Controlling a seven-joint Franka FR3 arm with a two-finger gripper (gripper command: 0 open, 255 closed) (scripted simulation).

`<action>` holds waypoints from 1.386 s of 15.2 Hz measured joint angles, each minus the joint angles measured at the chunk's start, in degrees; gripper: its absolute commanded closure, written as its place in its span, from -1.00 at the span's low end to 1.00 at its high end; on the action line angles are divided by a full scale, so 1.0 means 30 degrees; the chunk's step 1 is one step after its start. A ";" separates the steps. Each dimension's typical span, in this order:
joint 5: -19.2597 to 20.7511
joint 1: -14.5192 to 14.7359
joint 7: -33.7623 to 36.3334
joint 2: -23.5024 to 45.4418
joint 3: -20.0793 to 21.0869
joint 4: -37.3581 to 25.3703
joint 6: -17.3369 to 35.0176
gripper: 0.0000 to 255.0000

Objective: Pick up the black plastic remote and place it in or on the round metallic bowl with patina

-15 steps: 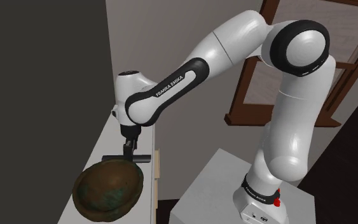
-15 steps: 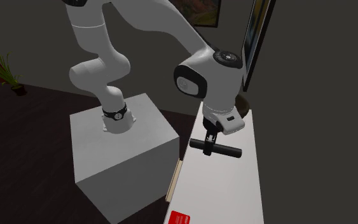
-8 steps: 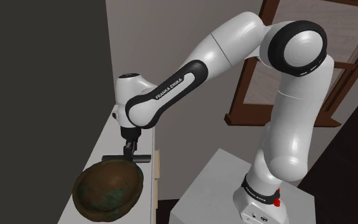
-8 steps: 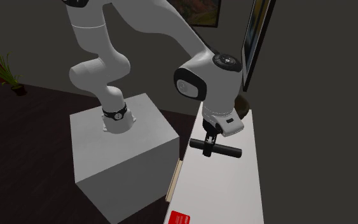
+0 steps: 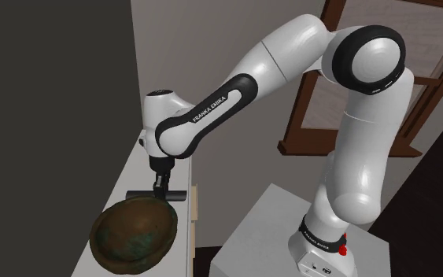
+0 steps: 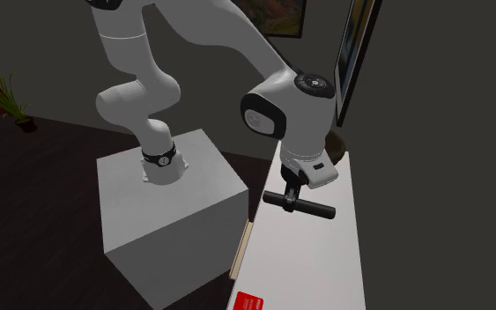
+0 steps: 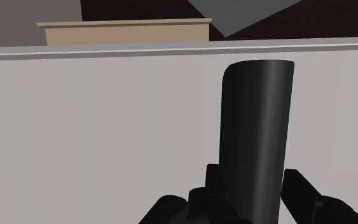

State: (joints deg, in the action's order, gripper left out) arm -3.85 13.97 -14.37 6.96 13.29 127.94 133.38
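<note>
- Clamped from both sides by the two black fingers [image 7: 298, 188] of the all-black gripper [image 5: 159, 186]: the long, black, bar-shaped plastic remote [image 5: 176, 196], with no gap at either finger in the wrist view.
- Still lying on the pale grey tabletop [image 6: 321, 255], right at the far rim of the round brown metal bowl with green patina [image 5: 134, 234].
- In the shoulder view, not hanging over the bowl's hollow but just short of it.
- Judged as the grasping step, with lowering and letting go not yet done.
- Risk of an early release: a landing on the tabletop beside the bowl instead of inside, perhaps followed by a slide toward the table's edge.
- Risk of a swivel in the pinch: gripped off-centre to judge by the second exterior view, with the longer end sticking out, so prone to drooping under a quick wrist turn.
- Risk of clipping the rim on the way down, given the remote's length across the path; likely to shove or rock the bowl on its rounded underside.
- Risk of a drop from too high: a bounce off the curved wall and out again.
- Safest with a slow move over the centre, then a low release.
</note>
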 measured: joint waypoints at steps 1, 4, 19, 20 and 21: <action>-0.0003 0.0001 -0.0002 -0.0005 0.0003 0.0005 -0.0001 1.00; -0.0017 0.0003 -0.0010 -0.0048 0.0010 -0.0047 -0.0136 1.00; -0.0428 -0.0110 -0.0157 -0.2180 -0.0002 -0.1507 -0.3721 1.00; -0.0450 -0.0116 -0.0165 -0.2306 -0.0007 -0.1600 -0.3934 1.00; -0.0439 -0.0110 -0.0123 -0.2335 -0.0001 -0.1876 -0.4236 1.00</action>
State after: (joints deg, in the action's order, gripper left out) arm -5.17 13.64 -14.74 -0.04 13.29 122.31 120.67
